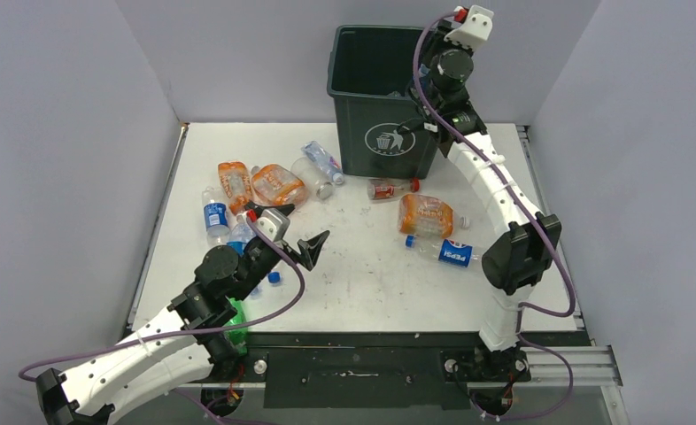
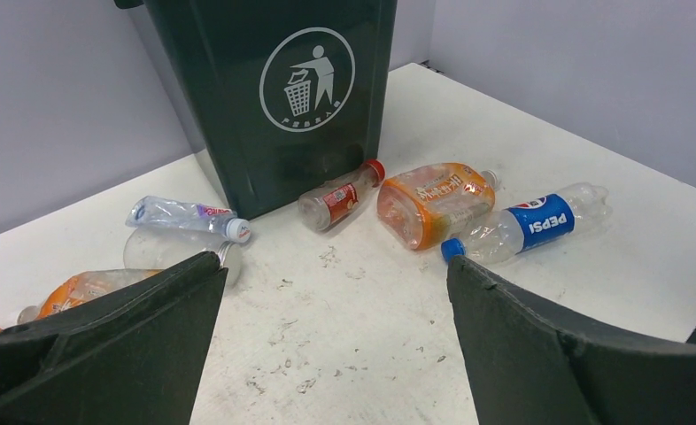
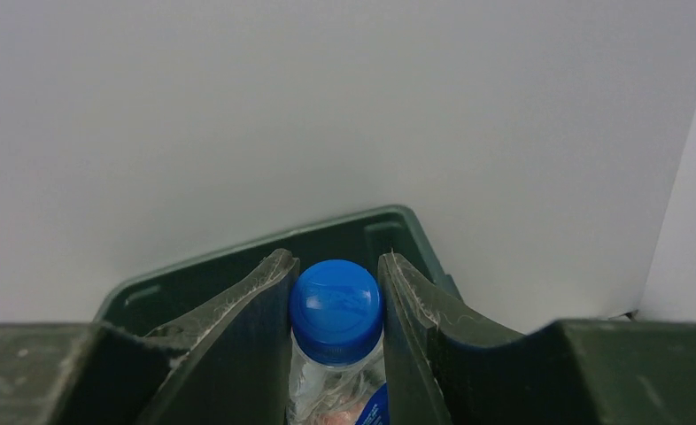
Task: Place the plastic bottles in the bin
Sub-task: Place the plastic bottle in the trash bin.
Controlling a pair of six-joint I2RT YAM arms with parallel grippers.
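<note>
The dark green bin point(image 1: 375, 106) stands at the back of the table, its white logo point(image 2: 306, 79) facing the arms. My right gripper point(image 3: 336, 263) is raised over the bin's right rim point(image 1: 418, 81), shut on a clear bottle with a blue cap point(image 3: 336, 310); the bin's far corner point(image 3: 389, 232) shows behind it. My left gripper point(image 2: 336, 261) hangs open and empty above bare table point(image 1: 310, 247). Ahead of it lie a red-capped bottle point(image 2: 338, 197), an orange bottle point(image 2: 433, 202) and a Pepsi bottle point(image 2: 526, 226).
Left of the bin lie two orange bottles point(image 1: 235, 184) point(image 1: 278, 184) and two clear ones point(image 1: 312, 177) point(image 1: 324, 161). Blue-labelled bottles point(image 1: 214, 215) lie by the left arm, with a green bottle point(image 1: 236, 319) under it and a loose blue cap point(image 1: 274, 277). Grey walls enclose the table.
</note>
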